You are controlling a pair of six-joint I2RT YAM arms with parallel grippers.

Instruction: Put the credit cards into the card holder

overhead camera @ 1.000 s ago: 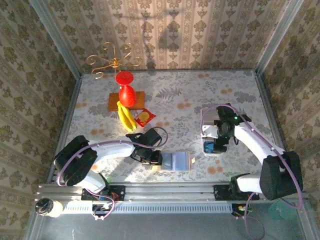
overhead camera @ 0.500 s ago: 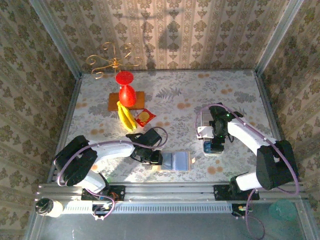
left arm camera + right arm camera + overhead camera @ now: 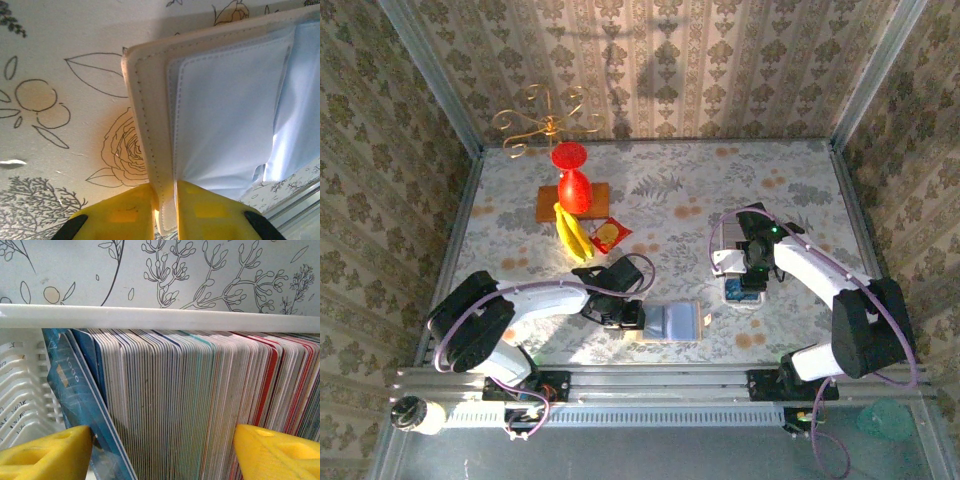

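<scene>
**Left wrist view, jaws outward.** My left gripper [image 3: 165, 212] has its two yellow fingers [image 3: 122, 217] pinched almost together on the near edge of the card holder [image 3: 147, 125]. Only the thickness of the tan flap keeps them apart. There is one card holder. It spreads open ahead of the jaws, with the stitched tan cover left of the grip and the pale blue lining pockets ahead and to the right. Beyond and to the left of the jaws lies the flower-printed table [image 3: 60, 100].

**Right wrist view, jaws outward.** My right gripper [image 3: 162, 455] stands wide apart and is closed on nothing. One yellow fingertip sits at the left end of the pack in this view, the other over the cards, which run on past it to the right. Between the jaws stand credit cards [image 3: 200, 405], packed on edge and too many for me to count. Most show white edges, with red and teal ones toward the fingertip at the right of the view. One blue card [image 3: 75, 385] leans tilted off the pack, its lower part just beside the other fingertip. I cannot tell whether the two touch. Past the cards runs the white rim of the one ribbed tray [image 3: 150, 317], with bare ribs outside the leaning card. The table print lies beyond that.
</scene>
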